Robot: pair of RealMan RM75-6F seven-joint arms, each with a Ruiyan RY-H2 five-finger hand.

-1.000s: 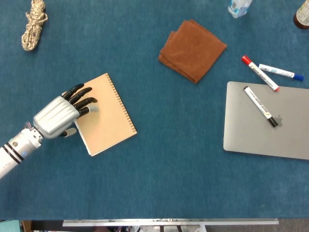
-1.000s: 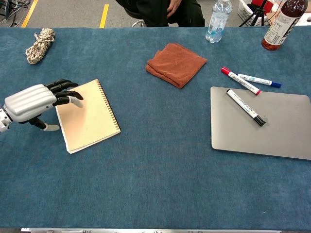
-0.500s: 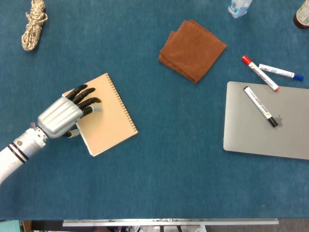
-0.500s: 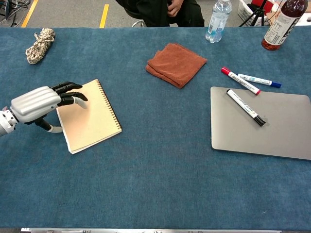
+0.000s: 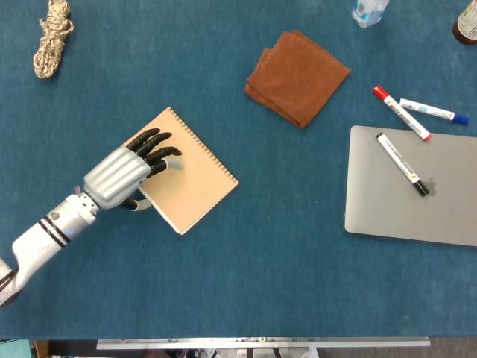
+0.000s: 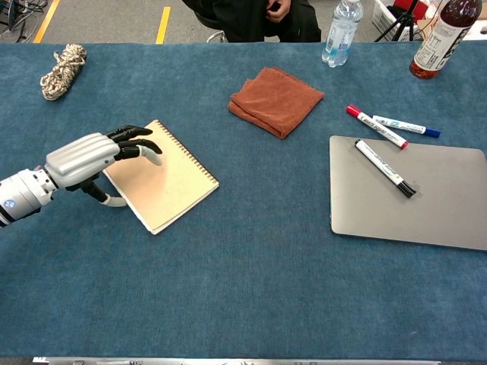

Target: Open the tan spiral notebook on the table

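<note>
- The blue table (image 5: 246,253) takes up pretty much the whole frame in both views.
- Biggest thing on it is a grey laptop (image 5: 425,194), closed, over on the right, with a black-capped marker (image 5: 402,164) lying across its lid.
- The left arm (image 5: 45,235) comes in from the near-left corner, angled up and to the right — forearm low over the cloth, silver back of the hand facing up.
- The tan spiral notebook (image 5: 195,175) is left of centre, shut, lying flat and turned diagonally, with its spiral binding along the far-right edge.
- A rust-brown cloth (image 5: 297,67) sits folded, far side of the middle, well apart from the notebook.
- The left hand (image 5: 127,173) rests on the notebook's left part — dark fingers (image 5: 160,153) spread a bit and curled over the cover, with the thumb down by the near-left edge. Can't tell if the thumb is actually under the cover. It isn't gripping anything, just pushing the notebook along.
- A coil of rope (image 5: 51,37) is in the far-left corner.
- Two more markers, red-capped (image 5: 400,112) and blue-capped (image 5: 432,111), lie just beyond the laptop.
- The right hand doesn't show in either view.
</note>
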